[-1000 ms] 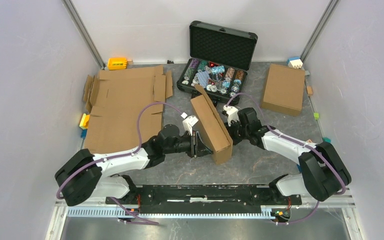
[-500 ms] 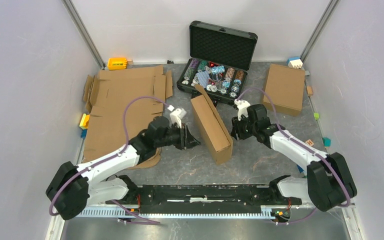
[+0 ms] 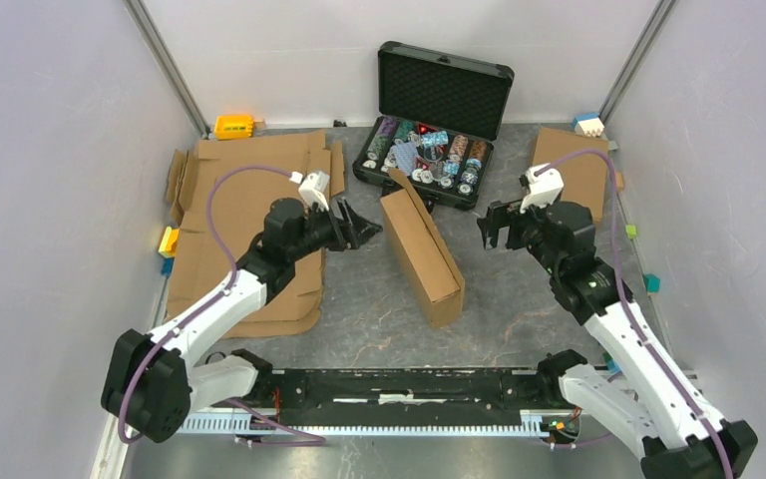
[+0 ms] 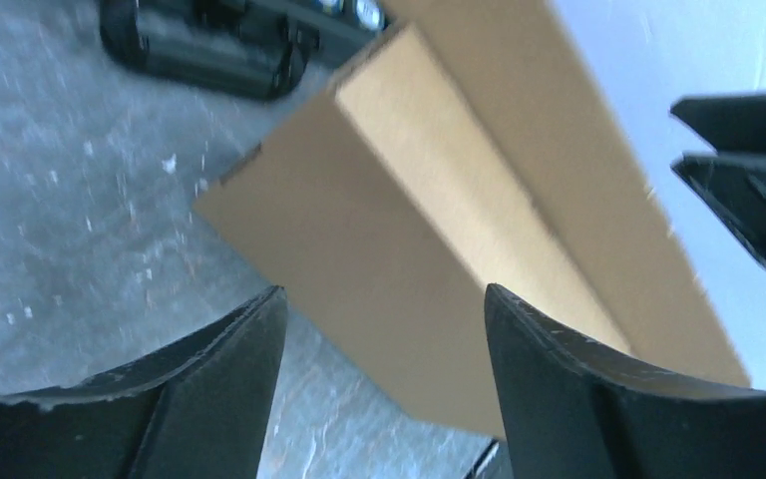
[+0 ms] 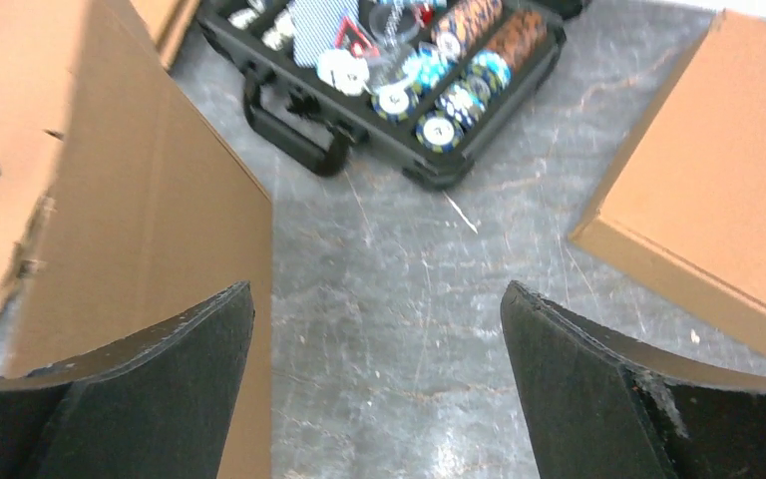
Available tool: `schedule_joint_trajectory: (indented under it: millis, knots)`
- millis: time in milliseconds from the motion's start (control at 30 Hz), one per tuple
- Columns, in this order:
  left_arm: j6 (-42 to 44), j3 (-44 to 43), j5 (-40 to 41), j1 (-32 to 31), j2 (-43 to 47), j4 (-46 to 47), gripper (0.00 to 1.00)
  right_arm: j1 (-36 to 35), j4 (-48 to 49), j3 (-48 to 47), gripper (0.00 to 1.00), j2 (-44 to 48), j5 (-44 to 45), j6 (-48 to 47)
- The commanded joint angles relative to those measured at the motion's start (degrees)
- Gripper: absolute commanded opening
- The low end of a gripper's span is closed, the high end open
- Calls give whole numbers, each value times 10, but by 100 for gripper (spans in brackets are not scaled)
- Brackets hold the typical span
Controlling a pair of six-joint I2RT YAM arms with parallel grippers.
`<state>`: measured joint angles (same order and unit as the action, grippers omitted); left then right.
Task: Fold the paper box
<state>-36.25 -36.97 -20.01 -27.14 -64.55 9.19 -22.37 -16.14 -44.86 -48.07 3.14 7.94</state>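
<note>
brown paper box (image 3: 421, 245) stands alone mid-frame; left gripper (image 3: 362, 225) and right gripper (image 3: 493, 228) have backed off, jaws wide, empty; grey table (image 3: 519, 319), white walls (image 3: 50, 150).

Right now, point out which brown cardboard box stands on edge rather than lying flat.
The middle box, in front of the black case, stands on its edge. The other folded box lies flat at far right; the left sheets are unfolded.

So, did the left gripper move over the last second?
Yes. The left gripper drew back from the paper box, left and farther out, toward the flat cardboard sheet.
</note>
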Motion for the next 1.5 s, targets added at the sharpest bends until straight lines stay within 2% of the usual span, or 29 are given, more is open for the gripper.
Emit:
schedule_joint_trajectory:
  millis: [0, 67, 133, 267, 633, 767, 900, 1167, 1300, 1467]
  knots:
    - [35, -67, 48, 13, -26, 63, 81, 0, -15, -62, 98, -4, -79, 25]
    - [50, -87, 65, 17, -45, 71, 83, -4, -40, -103, 98, -41, -166, 30]
    - [72, -109, 70, 20, -68, 74, 83, -31, -55, -130, 98, -70, -199, 36]
    - [105, -146, 65, 23, -117, 71, 82, -111, -29, -141, 98, -101, -158, 55]
    - [112, -198, 6, 30, -217, 59, 77, -248, -129, -240, 98, -228, 52, 35]
    - [101, -214, -36, 30, -252, 56, 69, -265, -180, -271, 98, -268, 88, 30]
    - [98, -230, -46, 30, -270, 28, 60, -276, -192, -273, 98, -282, 76, 31]
    - [88, -218, -50, 28, -258, 26, 57, -283, -239, -266, 98, -306, 91, 25]
    - [98, -211, -50, 28, -237, 18, 57, -284, -245, -255, 91, -296, 90, 15]
    - [118, -216, -25, 30, -202, -19, 61, -284, -273, -259, 74, -295, 113, -7]
